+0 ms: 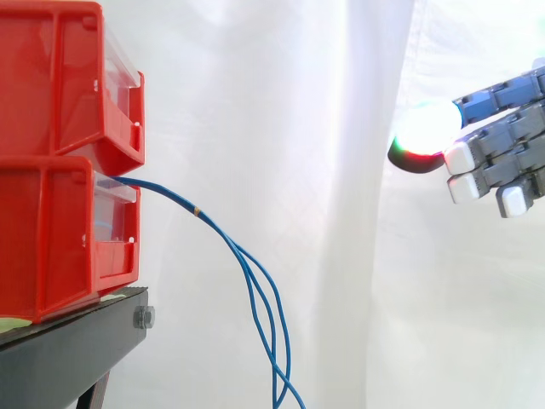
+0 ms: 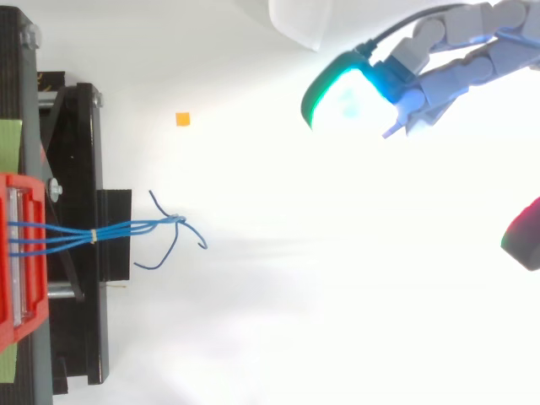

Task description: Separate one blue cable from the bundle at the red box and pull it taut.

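Thin blue cables [image 1: 157,195] come out of the front of the lower red plastic bin [image 1: 60,239], which sits under a second red bin [image 1: 51,77] on a black metal stand [image 1: 68,349] at the left. A small tan band [image 1: 197,210] holds them together a short way out from the bin. Past the band the strands part a little and droop in loose curves toward the floor. From above, their free ends curl just beyond the stand's edge [image 2: 126,226]. Their long axis near the bin therefore runs left to right, pointing out toward the robot's side. Well apart to the right, and higher than the band, the grey hand [image 1: 502,145] hangs before the white curtain. Its fingers are stretched nearly straight toward the bins, with glowing pads [image 1: 426,128] leading, and it has hold of nothing. To single out one strand, the hand would probably need to travel left and down to the stretch just past the band, where the cables begin to spread.
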`<state>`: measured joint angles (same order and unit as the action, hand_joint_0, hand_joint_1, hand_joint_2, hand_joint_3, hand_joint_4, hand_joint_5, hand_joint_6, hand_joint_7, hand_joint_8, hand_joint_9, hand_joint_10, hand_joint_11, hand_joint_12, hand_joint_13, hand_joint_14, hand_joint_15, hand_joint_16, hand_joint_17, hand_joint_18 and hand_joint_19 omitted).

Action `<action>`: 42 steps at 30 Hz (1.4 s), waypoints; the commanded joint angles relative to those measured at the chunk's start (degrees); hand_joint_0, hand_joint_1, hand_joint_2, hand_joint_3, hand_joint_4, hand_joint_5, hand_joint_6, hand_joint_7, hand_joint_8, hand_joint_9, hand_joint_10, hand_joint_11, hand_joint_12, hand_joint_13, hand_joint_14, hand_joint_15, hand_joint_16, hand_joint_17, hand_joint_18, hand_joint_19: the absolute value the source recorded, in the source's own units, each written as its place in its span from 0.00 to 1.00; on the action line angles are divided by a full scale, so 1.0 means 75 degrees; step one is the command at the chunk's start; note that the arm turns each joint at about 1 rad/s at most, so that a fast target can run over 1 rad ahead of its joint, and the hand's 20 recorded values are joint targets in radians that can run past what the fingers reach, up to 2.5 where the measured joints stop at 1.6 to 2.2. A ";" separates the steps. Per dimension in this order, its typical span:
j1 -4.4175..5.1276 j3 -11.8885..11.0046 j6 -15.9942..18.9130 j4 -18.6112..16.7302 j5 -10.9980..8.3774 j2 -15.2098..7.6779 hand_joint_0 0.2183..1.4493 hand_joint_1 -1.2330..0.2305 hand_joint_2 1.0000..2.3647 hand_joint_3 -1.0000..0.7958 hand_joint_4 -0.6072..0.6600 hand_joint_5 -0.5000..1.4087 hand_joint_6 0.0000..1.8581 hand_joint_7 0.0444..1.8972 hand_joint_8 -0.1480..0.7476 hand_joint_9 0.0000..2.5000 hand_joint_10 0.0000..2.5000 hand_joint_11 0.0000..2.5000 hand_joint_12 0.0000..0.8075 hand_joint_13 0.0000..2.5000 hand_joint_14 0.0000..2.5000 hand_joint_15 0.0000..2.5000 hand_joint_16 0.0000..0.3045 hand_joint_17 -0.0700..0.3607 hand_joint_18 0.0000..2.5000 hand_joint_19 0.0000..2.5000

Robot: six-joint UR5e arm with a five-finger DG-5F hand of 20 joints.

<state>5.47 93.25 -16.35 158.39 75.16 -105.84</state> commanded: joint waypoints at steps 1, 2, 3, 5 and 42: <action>0.0009 0.0000 -0.0035 -0.0271 -0.0260 -0.0220 0.25 0.38 0.00 0.28 0.72 0.14 0.27 0.35 0.58 0.26 0.00 0.12 0.49 0.26 0.00 0.13 0.21 0.49 0.27 0.23; 0.0009 0.0000 -0.0047 -0.0318 -0.0295 -0.0243 0.25 0.38 0.00 0.28 0.72 0.14 0.27 0.35 0.58 0.26 0.00 0.12 0.49 0.26 0.00 0.13 0.21 0.49 0.27 0.23; 0.0009 0.0000 -0.0023 -0.0412 -0.0354 -0.0372 0.25 0.38 0.00 0.28 0.72 0.14 0.27 0.35 0.58 0.26 0.00 0.12 0.49 0.26 0.00 0.13 0.21 0.49 0.27 0.23; 0.0009 0.0000 -0.0047 -0.0599 -0.0436 -0.0513 0.25 0.38 0.00 0.28 0.72 0.14 0.27 0.35 0.57 0.26 0.00 0.12 0.49 0.26 0.00 0.13 0.21 0.49 0.27 0.23; 0.0033 -0.0059 -0.0410 -0.2252 -0.1233 -0.1872 0.25 0.38 0.00 0.28 0.74 0.14 0.27 0.35 0.58 0.26 0.00 0.13 0.49 0.27 0.00 0.14 0.20 0.49 0.27 0.24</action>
<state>5.70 92.94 -19.34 142.53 66.14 -119.36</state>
